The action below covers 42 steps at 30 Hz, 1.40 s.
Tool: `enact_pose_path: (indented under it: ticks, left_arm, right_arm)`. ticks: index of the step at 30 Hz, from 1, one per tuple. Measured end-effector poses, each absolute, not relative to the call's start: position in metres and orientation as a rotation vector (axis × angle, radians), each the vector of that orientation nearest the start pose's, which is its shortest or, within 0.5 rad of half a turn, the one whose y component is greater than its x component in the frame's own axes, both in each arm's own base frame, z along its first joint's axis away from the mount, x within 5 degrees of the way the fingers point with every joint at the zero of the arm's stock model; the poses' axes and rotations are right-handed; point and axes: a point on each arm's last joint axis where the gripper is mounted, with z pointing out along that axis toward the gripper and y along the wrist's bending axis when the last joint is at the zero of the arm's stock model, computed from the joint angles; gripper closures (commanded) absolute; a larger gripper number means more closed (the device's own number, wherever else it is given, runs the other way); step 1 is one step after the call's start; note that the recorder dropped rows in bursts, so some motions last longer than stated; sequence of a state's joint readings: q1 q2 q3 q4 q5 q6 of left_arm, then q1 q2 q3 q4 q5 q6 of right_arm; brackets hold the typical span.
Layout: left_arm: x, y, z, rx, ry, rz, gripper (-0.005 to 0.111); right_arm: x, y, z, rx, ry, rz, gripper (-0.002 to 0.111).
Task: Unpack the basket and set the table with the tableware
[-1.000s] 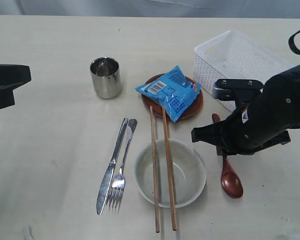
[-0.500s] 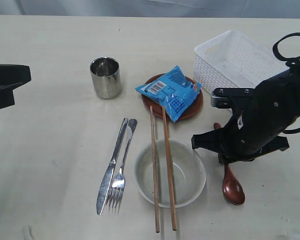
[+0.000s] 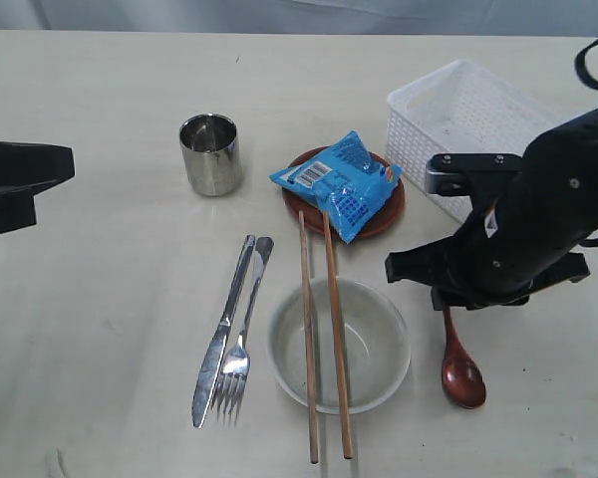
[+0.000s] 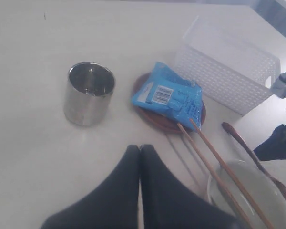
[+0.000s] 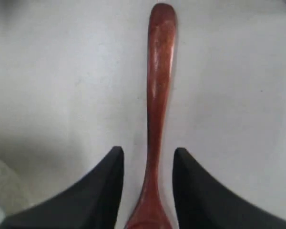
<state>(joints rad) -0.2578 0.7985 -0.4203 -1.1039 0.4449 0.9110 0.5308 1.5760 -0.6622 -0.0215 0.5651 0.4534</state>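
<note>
Our right gripper (image 5: 148,152) straddles the spoon (image 5: 159,71) handle, jaws parted, a gap each side. The spoon lies flat on the table (image 3: 110,329), just beside the bowl (image 3: 377,344) rim. Our left gripper (image 4: 140,150), pressed closed, hangs over open surface.

The steel cup (image 3: 210,154) is throwing back bright reflections off its polished metal wall, and the fork (image 3: 239,358) and knife (image 3: 213,368) are shining with the same smooth silvery metal on the pale table (image 3: 110,279), whose matt top is showing faint wood grain. The blue snack packet (image 3: 339,182) is glinting like crinkled glossy film over the smooth brown plate (image 3: 389,214), while the white basket (image 3: 458,115) is showing matt perforated plastic. The reddish-brown spoon (image 3: 462,376) is gleaming with a lacquered wood finish, the chopsticks (image 3: 336,329) are looking like plain matt wood, and the off-white bowl (image 3: 340,345) is showing a smooth, soft sheen.
</note>
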Motion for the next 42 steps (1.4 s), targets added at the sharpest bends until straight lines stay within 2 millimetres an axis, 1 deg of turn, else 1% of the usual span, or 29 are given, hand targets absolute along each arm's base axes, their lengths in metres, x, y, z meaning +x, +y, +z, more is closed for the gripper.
enact_pose_path:
  ticks: [2, 3, 4, 5, 6, 7, 8, 10, 13, 14, 15, 20, 27, 30, 32, 36, 38, 40, 41, 42]
  left_arm:
    - [0.137, -0.072, 0.259, 0.366, 2.082, -0.640, 0.107]
    - [0.137, -0.071, 0.259, 0.368, 2.087, -0.635, 0.107]
    - [0.137, -0.071, 0.259, 0.370, 2.087, -0.630, 0.107]
    - [0.138, -0.071, 0.260, 0.374, 2.085, -0.625, 0.107]
    - [0.138, -0.071, 0.262, 0.373, 2.081, -0.627, 0.107]
    - [0.138, -0.072, 0.262, 0.383, 2.081, -0.629, 0.107]
    - [0.136, -0.074, 0.262, 0.402, 2.076, -0.637, 0.107]
    - [0.131, -0.077, 0.265, 0.440, 2.053, -0.641, 0.107]
    - [0.125, -0.078, 0.269, 0.471, 2.018, -0.647, 0.107]
    - [0.123, -0.079, 0.271, 0.485, 2.005, -0.648, 0.107]
    - [0.121, -0.079, 0.272, 0.497, 1.995, -0.651, 0.107]
    - [0.113, -0.082, 0.277, 0.540, 1.953, -0.662, 0.107]
    - [0.106, -0.082, 0.283, 0.550, 1.899, -0.666, 0.107]
    - [0.104, -0.084, 0.284, 0.574, 1.884, -0.679, 0.107]
    - [0.102, -0.085, 0.284, 0.586, 1.881, -0.687, 0.107]
    - [0.101, -0.086, 0.284, 0.599, 1.879, -0.695, 0.107]
    - [0.100, -0.088, 0.284, 0.610, 1.873, -0.698, 0.107]
    - [0.100, -0.089, 0.285, 0.617, 1.867, -0.703, 0.107]
    - [0.099, -0.089, 0.285, 0.624, 1.865, -0.707, 0.107]
    - [0.099, -0.090, 0.285, 0.627, 1.864, -0.709, 0.107]
  right_arm:
    - [0.195, 0.124, 0.173, -0.235, 2.924, 0.147, 0.075]
    - [0.189, 0.128, 0.181, -0.262, 2.911, 0.174, 0.078]
    - [0.177, 0.134, 0.193, -0.328, 2.879, 0.215, 0.083]
    - [0.170, 0.138, 0.201, -0.363, 2.855, 0.251, 0.092]
    - [0.157, 0.147, 0.210, -0.436, 2.821, 0.304, 0.099]
    - [0.150, 0.152, 0.215, -0.478, 2.796, 0.345, 0.109]
    - [0.143, 0.158, 0.221, -0.498, 2.754, 0.417, 0.107]
    - [0.140, 0.168, 0.229, -0.433, 2.730, 0.543, 0.093]
    - [0.142, 0.176, 0.233, -0.412, 2.743, 0.587, 0.068]
    - [0.142, 0.179, 0.233, -0.419, 2.750, 0.587, 0.062]
    - [0.142, 0.183, 0.234, -0.431, 2.759, 0.587, 0.060]
    - [0.143, 0.205, 0.233, -0.450, 2.805, 0.575, 0.060]
    - [0.141, 0.232, 0.218, -0.498, 2.901, 0.399, 0.060]
    - [0.143, 0.242, 0.213, -0.485, 2.923, 0.345, 0.060]
    - [0.146, 0.245, 0.210, -0.448, 2.934, 0.310, 0.060]
    - [0.150, 0.244, 0.203, -0.385, 2.950, 0.236, 0.060]
    - [0.150, 0.243, 0.202, -0.358, 2.956, 0.199, 0.053]
    - [0.151, 0.242, 0.202, -0.344, 2.957, 0.184, 0.042]
    - [0.151, 0.241, 0.202, -0.340, 2.959, 0.179, 0.040]
    - [0.151, 0.241, 0.202, -0.337, 2.961, 0.176, 0.040]
